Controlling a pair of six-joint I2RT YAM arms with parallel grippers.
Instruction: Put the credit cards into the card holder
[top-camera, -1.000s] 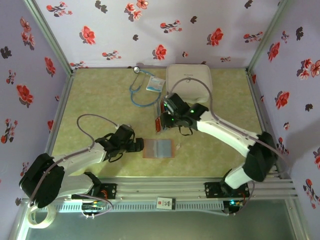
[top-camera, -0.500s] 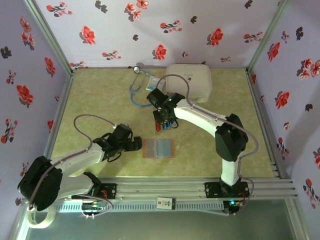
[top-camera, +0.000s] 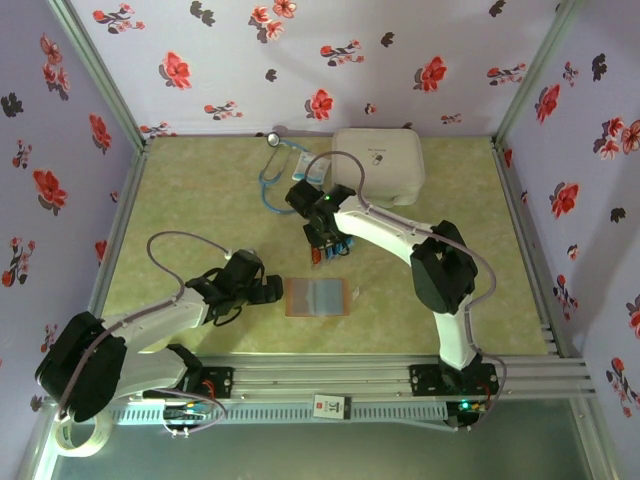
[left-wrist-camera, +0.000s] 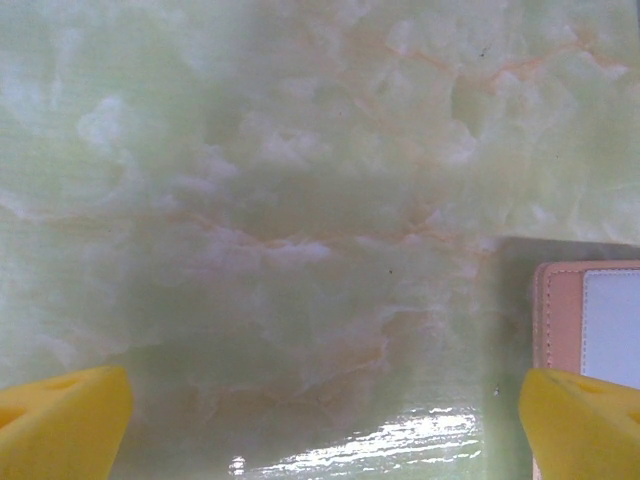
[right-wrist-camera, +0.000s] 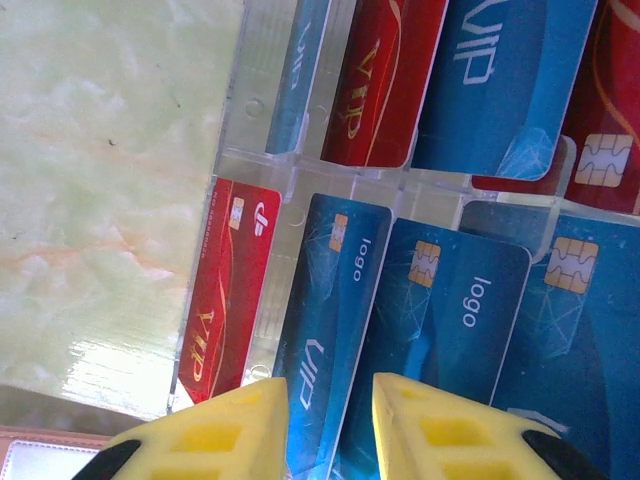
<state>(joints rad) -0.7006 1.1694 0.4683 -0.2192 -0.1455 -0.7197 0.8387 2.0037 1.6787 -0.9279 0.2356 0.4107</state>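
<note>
Here the left gripper (left-wrist-camera: 322, 405) hangs spread wide beside the card holder (left-wrist-camera: 560, 318); the right gripper (right-wrist-camera: 330, 405) flanks a blue credit card (right-wrist-camera: 328, 290); whether it pinches is unclear.

Bare tabletop (top-camera: 190, 190) at left; white case (top-camera: 380, 165), stethoscope (top-camera: 265, 180) at back

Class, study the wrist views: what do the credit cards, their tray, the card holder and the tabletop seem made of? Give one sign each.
Credit cards: glossy printed plastic, metallic chips.
Tray: clear rigid plastic; cards show through.
Card holder: tan leather or imitation, matte, with a raised border.
Tabletop: shiny green marble-look surface, perhaps laminate; glare streaks.
</note>
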